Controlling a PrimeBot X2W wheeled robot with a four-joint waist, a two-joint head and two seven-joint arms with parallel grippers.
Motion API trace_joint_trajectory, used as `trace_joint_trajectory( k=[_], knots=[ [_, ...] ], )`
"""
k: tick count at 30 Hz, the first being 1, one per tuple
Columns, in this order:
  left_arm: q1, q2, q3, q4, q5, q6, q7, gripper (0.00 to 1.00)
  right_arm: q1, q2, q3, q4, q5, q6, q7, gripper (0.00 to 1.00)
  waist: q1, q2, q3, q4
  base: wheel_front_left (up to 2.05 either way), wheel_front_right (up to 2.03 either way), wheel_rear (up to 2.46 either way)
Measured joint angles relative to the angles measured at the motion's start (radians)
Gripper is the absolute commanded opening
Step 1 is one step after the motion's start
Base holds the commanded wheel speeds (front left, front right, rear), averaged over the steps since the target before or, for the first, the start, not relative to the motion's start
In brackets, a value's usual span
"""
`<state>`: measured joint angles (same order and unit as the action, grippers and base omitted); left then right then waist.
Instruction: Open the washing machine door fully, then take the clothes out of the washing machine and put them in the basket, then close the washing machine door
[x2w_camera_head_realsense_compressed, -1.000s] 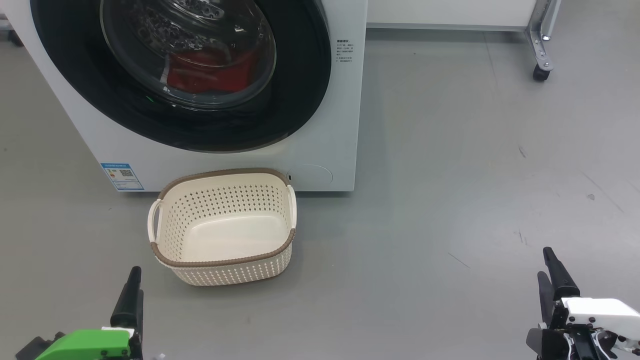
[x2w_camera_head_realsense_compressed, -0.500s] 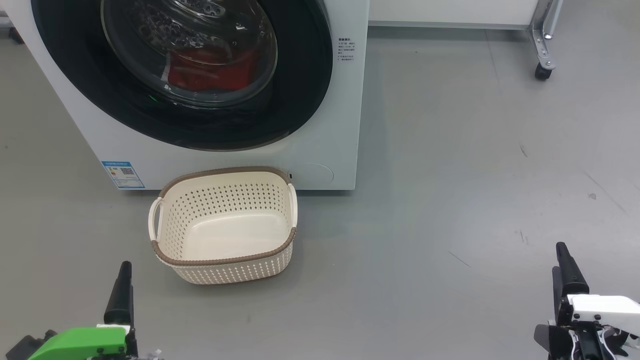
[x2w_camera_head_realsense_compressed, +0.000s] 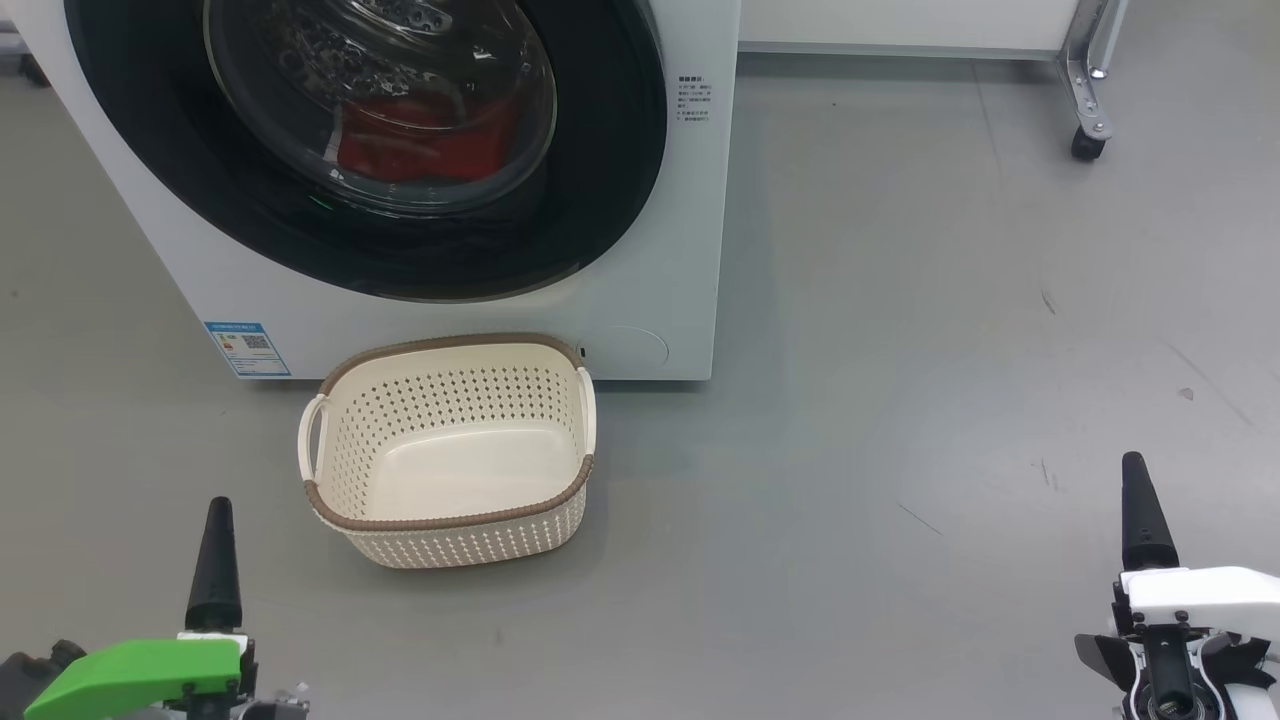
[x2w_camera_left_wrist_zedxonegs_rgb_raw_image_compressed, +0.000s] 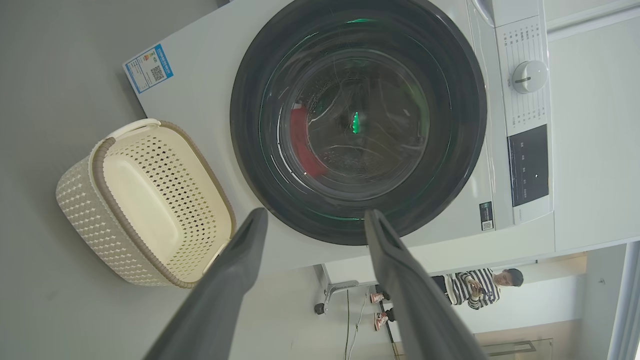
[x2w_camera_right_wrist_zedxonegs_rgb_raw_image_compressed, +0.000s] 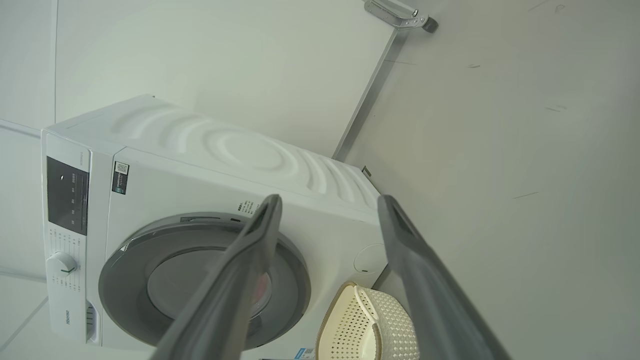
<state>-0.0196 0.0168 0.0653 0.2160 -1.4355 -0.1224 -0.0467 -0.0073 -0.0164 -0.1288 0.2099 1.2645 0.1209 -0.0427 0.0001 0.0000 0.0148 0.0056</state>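
Shut over the drum mouth at upper left of the head view: the washing machine door (x2w_camera_head_realsense_compressed: 610, 170), barring the way to the clothes (x2w_camera_head_realsense_compressed: 430, 150) behind its glass. Just below, close before the washing machine (x2w_camera_head_realsense_compressed: 690, 260) front: the basket (x2w_camera_head_realsense_compressed: 450, 345), open-topped, reachable from above. Wide passage over bare floor (x2w_camera_head_realsense_compressed: 900, 400) at centre and right. At upper right, 1 wheeled metal leg (x2w_camera_head_realsense_compressed: 1085, 100).

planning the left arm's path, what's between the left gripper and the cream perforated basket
Just bare grey floor lies between the left gripper and the cream perforated plastic basket with the brown rim, as the head view shows.
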Motion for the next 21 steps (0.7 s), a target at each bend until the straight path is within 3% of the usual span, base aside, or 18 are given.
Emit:
trace_joint_trajectory(
  k=[21],
  knots=[
    [-0.006,0.002,-0.021,-0.102,0.427,0.000,-0.074,1.00,-0.012,-0.026,0.103,-0.105,-0.416,0.000,-0.073,1.00,0.0000,0.0000,-0.012,0.007,0.00,0.00,0.00]
  ],
)
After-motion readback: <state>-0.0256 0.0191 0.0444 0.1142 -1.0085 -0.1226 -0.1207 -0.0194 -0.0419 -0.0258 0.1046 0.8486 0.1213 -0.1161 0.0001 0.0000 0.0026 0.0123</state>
